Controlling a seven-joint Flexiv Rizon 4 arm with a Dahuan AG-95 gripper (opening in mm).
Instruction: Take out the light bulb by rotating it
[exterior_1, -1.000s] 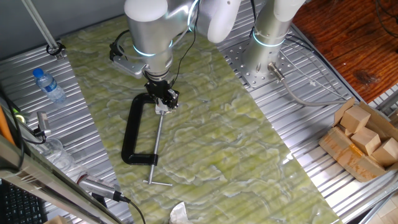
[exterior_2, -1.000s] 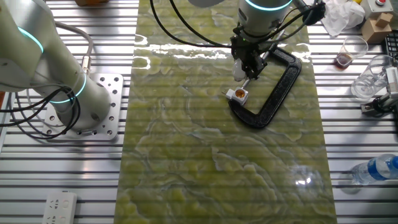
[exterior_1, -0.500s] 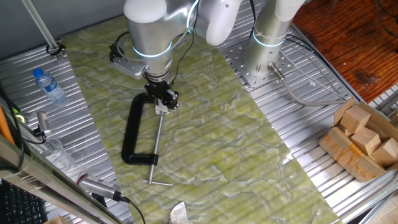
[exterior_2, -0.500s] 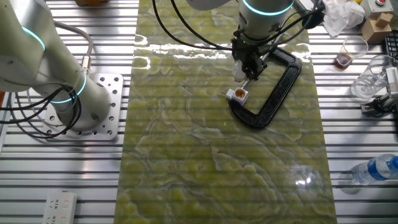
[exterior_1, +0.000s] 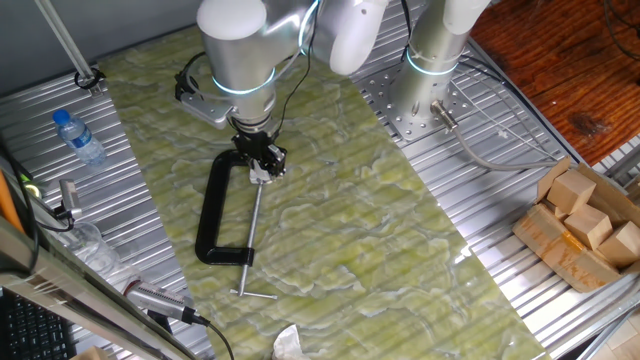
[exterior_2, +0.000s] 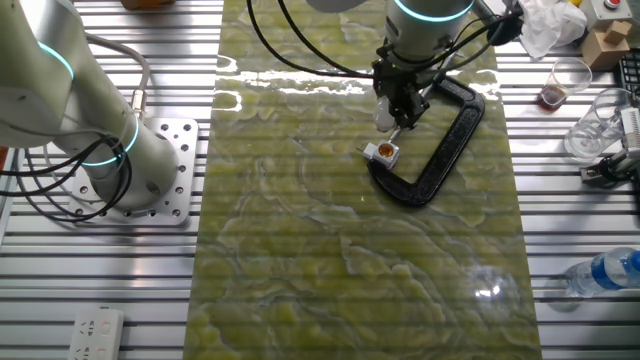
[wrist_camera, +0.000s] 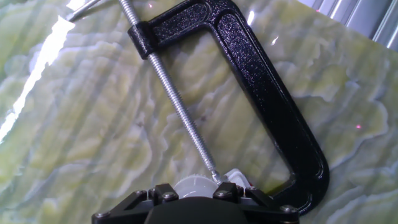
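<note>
In the other fixed view, the far left holds a second robot arm (exterior_2: 60, 90) bolted to the ribbed metal tabletop (exterior_2: 120, 290), and a white power strip (exterior_2: 97, 332) lies at the near left edge. Next comes the green marbled mat (exterior_2: 330, 260), which runs down the middle with lots of open room on its near half. Right of the middle of the mat, the small white socket piece (exterior_2: 383, 152) sits with its orange inside showing. The light bulb (exterior_2: 384, 115) is just above and beyond it, lifted out and apart from the socket. The gripper (exterior_2: 398, 112) hangs straight down with its jaws held narrow around the white bulb. In the hand view the bulb (wrist_camera: 198, 185) peeks out at the bottom edge between the dark finger parts. The black C-clamp (exterior_2: 440, 145) lies flat just to the right, its curved back near the mat's right edge and its near end touching the socket piece. Farther right, off the mat, are a clear cup (exterior_2: 560, 85) and, at the near right corner, a plastic bottle (exterior_2: 605, 270).
</note>
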